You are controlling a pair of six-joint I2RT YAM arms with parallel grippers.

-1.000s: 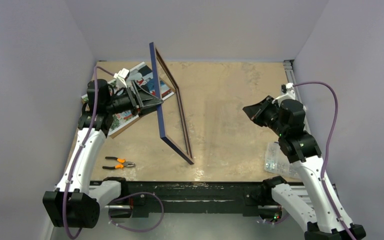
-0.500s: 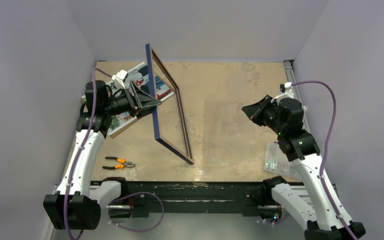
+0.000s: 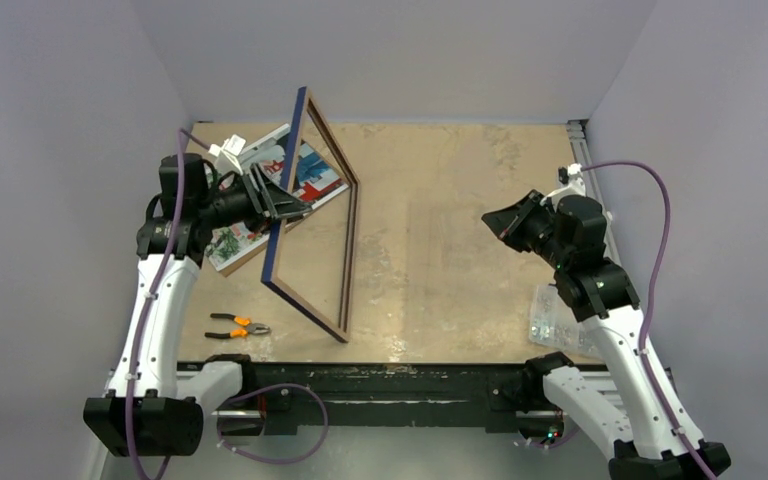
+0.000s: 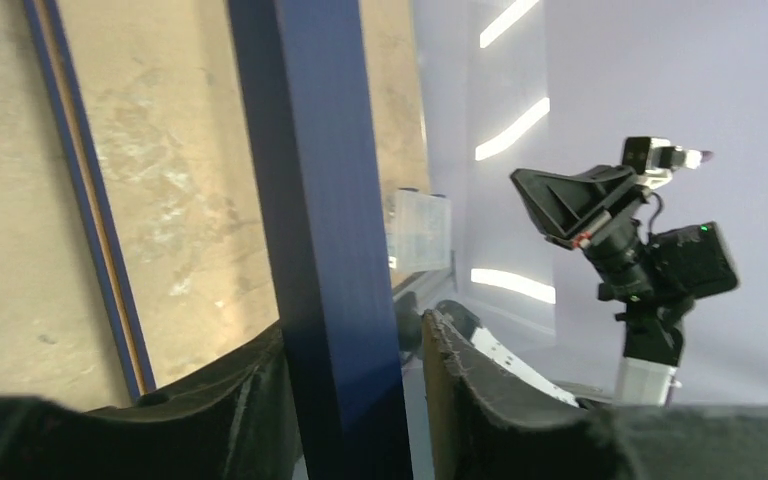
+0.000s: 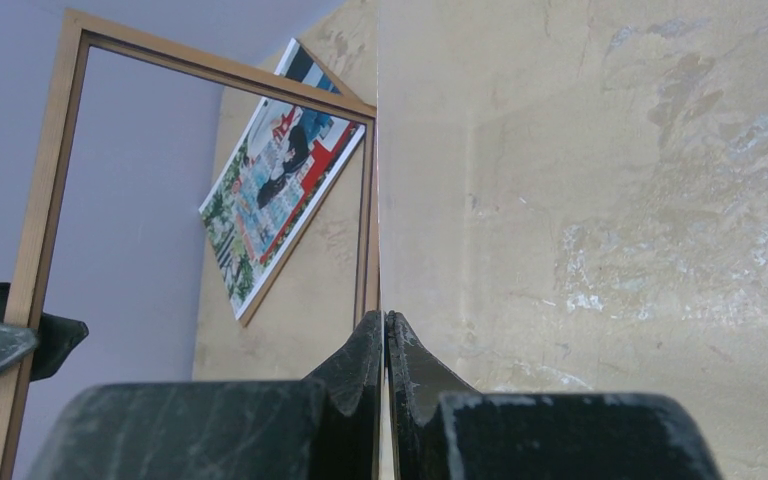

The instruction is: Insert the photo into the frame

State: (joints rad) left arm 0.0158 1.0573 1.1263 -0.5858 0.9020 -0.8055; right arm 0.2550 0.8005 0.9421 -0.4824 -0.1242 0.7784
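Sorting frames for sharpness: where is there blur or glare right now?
Left wrist view: the frame rail between the fingers is soft, with bright streaks reflected in the clear pane. Right wrist view: near fingers blurred, the photo crisp. Top view: evenly lit and sharp.

Worn tan table [image 3: 440,200], photo [image 3: 305,180] flat at far left, orange-handled pliers [image 3: 238,326] near front

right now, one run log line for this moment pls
left tool: around frame rail | frame: tilted up on edge | photo: flat on table behind | right tool: shut on clear pane
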